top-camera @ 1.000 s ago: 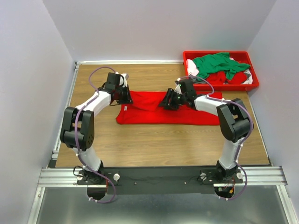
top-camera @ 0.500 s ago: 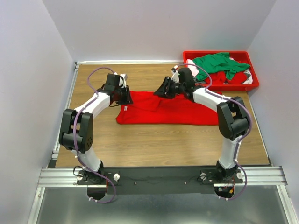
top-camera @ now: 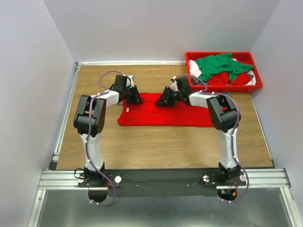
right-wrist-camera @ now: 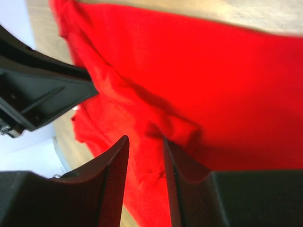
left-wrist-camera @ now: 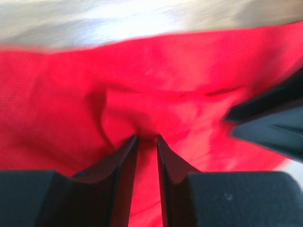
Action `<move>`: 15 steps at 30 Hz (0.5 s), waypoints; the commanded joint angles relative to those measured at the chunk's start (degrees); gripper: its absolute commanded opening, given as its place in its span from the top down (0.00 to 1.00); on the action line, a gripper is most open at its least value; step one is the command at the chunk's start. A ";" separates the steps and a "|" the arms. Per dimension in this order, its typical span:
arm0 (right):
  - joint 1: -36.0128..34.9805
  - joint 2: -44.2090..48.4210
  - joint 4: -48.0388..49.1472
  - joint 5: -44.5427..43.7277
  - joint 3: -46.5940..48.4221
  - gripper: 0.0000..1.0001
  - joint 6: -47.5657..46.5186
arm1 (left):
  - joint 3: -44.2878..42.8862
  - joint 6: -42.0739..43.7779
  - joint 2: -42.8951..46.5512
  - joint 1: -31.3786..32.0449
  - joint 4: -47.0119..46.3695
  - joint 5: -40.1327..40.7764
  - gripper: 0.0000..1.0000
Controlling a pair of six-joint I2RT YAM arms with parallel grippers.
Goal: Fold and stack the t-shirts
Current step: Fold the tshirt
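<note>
A red t-shirt (top-camera: 180, 116) lies as a wide folded band across the middle of the wooden table (top-camera: 156, 142). My left gripper (top-camera: 135, 98) is at its far left edge. In the left wrist view (left-wrist-camera: 147, 138) its jaws stand nearly together with a pinch of red cloth (left-wrist-camera: 142, 94) between them. My right gripper (top-camera: 164, 99) is close beside it, just in from the far edge near the middle. In the right wrist view (right-wrist-camera: 144, 139) its jaws are narrow with a fold of the shirt (right-wrist-camera: 189, 80) between them. More t-shirts, green (top-camera: 220, 65), red and white, are piled at the back right.
The piled shirts sit in a red plastic bin (top-camera: 251, 56) at the back right corner. The two grippers are a short gap apart; each shows in the other's wrist view: the right gripper (left-wrist-camera: 267, 123), the left gripper (right-wrist-camera: 38, 94). Grey walls close three sides.
My right gripper has moved down and slightly leftward. My left gripper has slid right along the far edge toward it.
</note>
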State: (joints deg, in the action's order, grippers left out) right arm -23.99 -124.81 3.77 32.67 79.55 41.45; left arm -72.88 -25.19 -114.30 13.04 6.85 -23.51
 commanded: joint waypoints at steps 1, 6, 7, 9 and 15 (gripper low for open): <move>2.28 -2.54 0.98 -0.67 -2.55 0.58 -2.34 | -0.42 -2.23 -4.87 -0.29 -1.31 -1.63 0.67; 2.54 1.32 0.80 -1.02 -4.05 0.56 -5.15 | -1.12 -1.80 -3.32 -1.17 -0.44 -1.72 0.67; 2.46 4.55 0.63 -1.46 -4.66 0.55 -5.59 | -1.91 -1.36 -2.08 -1.17 1.48 0.72 0.67; 2.46 8.42 -0.25 -4.60 -6.15 0.51 -7.60 | -2.70 -0.30 3.00 -1.17 3.60 3.63 0.67; 2.45 21.53 -17.02 -27.18 -9.23 0.32 -17.01 | -2.88 3.83 15.68 -1.08 12.04 16.65 0.66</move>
State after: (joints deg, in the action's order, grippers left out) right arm -22.02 -109.97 -2.57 22.39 72.16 31.33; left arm -74.46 -24.75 -107.11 12.32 13.98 -15.70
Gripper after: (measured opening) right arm 0.662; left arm 0.342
